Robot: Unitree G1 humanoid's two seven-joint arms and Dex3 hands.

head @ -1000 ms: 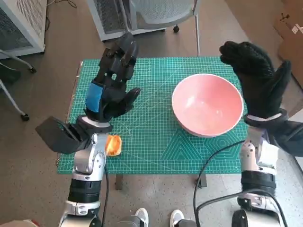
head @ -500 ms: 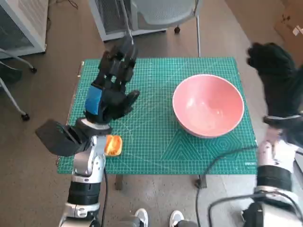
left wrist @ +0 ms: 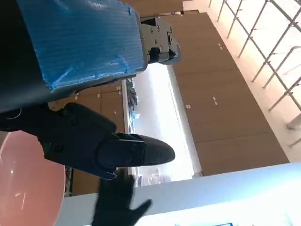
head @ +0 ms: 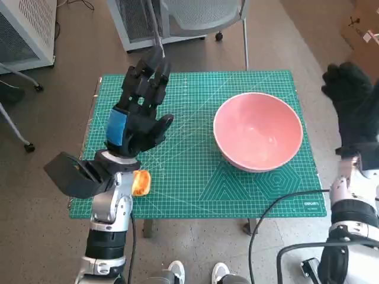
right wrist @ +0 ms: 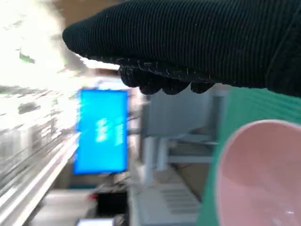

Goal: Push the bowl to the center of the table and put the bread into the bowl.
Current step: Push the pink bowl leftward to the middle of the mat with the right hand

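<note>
A pink bowl (head: pixel 258 131) stands on the right half of the green cutting mat (head: pixel 195 171), empty inside. It also shows as a pink edge (left wrist: pixel 26 183) in the left wrist view and as a pink rim (right wrist: pixel 258 174) in the right wrist view. The orange-brown bread (head: pixel 141 182) lies near the mat's front left edge, partly behind my left wrist. My left hand (head: pixel 139 109) is raised over the mat's left half, fingers spread, holding nothing. My gloved right hand (head: pixel 352 100) is raised off the table's right edge, beside the bowl and apart from it, fingers apart.
A grey chair (head: pixel 195 15) stands behind the table. White cabinets (head: pixel 26 29) are at the far left, a cardboard box (head: pixel 361 29) at the far right. A black cable (head: pixel 278 204) hangs off the table's front right. Two shoes (head: pixel 198 273) show below the front edge.
My right hand has swung from over the bowl's right rim out past the table's right edge. The bowl and the left hand have hardly moved; the bread lies where it was.
</note>
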